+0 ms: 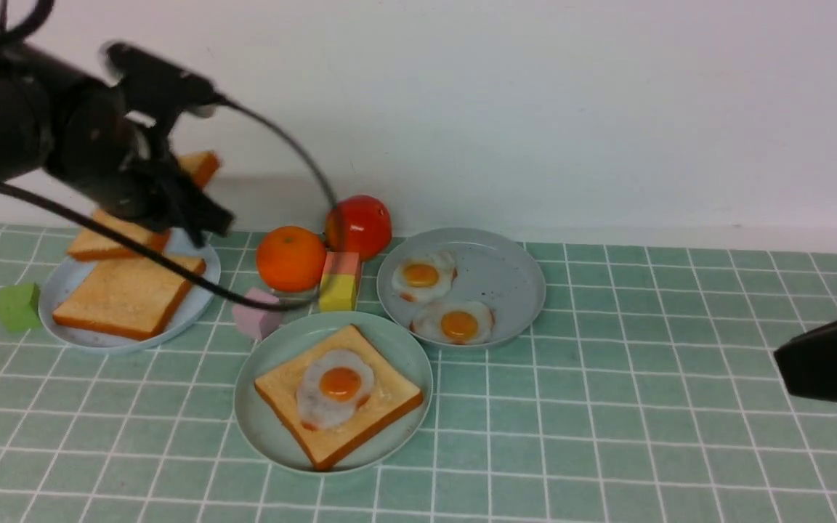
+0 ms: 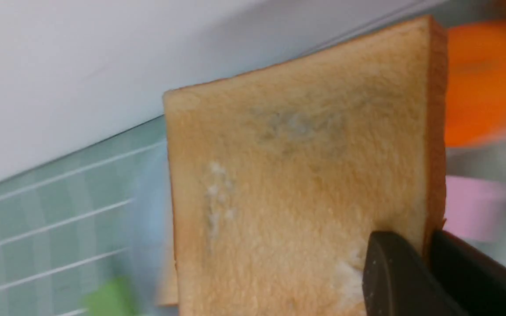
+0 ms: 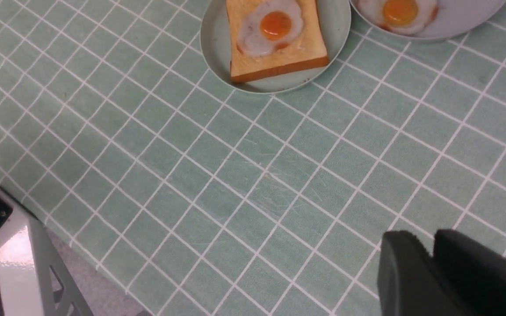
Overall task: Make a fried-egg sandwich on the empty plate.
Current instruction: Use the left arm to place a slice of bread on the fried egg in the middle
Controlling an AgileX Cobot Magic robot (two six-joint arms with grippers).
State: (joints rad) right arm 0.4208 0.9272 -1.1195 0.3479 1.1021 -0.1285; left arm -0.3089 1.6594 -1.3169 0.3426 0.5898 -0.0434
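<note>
My left gripper (image 1: 184, 197) is shut on a toasted bread slice (image 1: 200, 165) and holds it in the air above the light-blue plate (image 1: 199, 296), near the back left. In the left wrist view the fingers (image 2: 393, 272) pinch this slice (image 2: 297, 175) at its crust edge. The mint-green plate (image 1: 267, 363) sits front centre and bears one bread slice (image 1: 386, 405) with a fried egg (image 1: 337, 386) on top; it also shows in the right wrist view (image 3: 215, 39). My right gripper (image 1: 829, 363) is slightly open and empty, low at the right edge, apart from the plates.
The light-blue plate holds one more slice (image 1: 124, 294). A grey plate (image 1: 509, 280) holds two fried eggs (image 1: 422, 274). An orange (image 1: 290, 258), a red tomato (image 1: 360, 224), a pink block (image 1: 255, 314), a yellow-pink block (image 1: 340, 282) and a green cube (image 1: 17, 306) stand around.
</note>
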